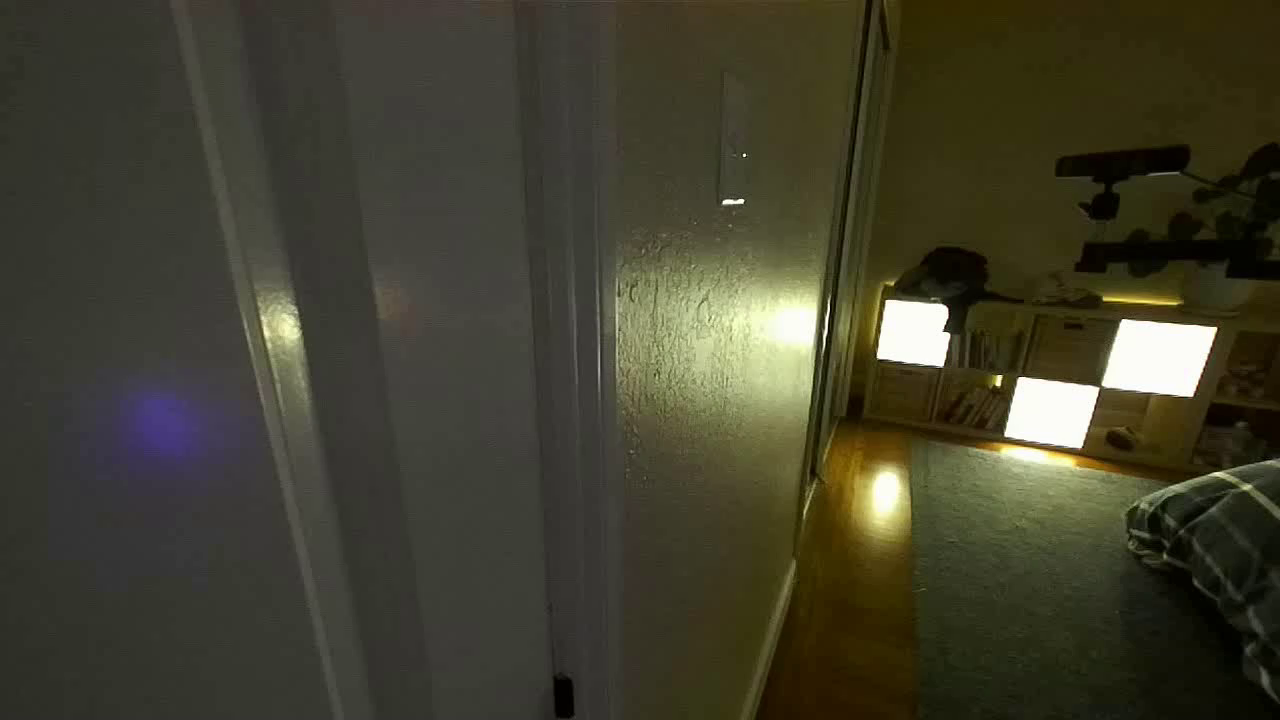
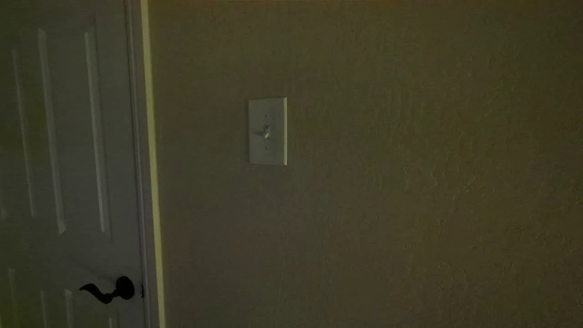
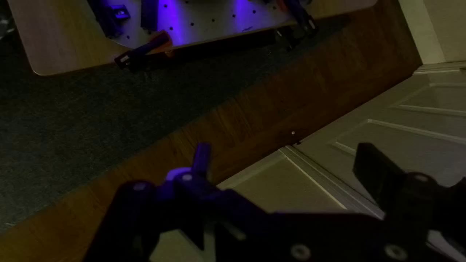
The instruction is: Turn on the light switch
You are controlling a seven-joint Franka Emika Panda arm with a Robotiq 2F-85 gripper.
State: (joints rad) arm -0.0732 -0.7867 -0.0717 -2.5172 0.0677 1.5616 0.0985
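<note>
The light switch is a pale upright wall plate with a small toggle in its middle; the toggle seems to point down. In an exterior view it shows nearly edge-on as a narrow strip with a bright glint at its lower edge. It is out of view in the wrist view. My gripper shows only in the wrist view, its two dark fingers wide apart with nothing between them. Wall, door frame and floor show behind the fingers. The gripper is in neither exterior view, so its distance from the switch cannot be told.
A white door with a dark handle stands beside the switch. A table with clamps is at the wrist view's top. A shelf with glowing cubbies, a camera and a plaid-covered bed are further off.
</note>
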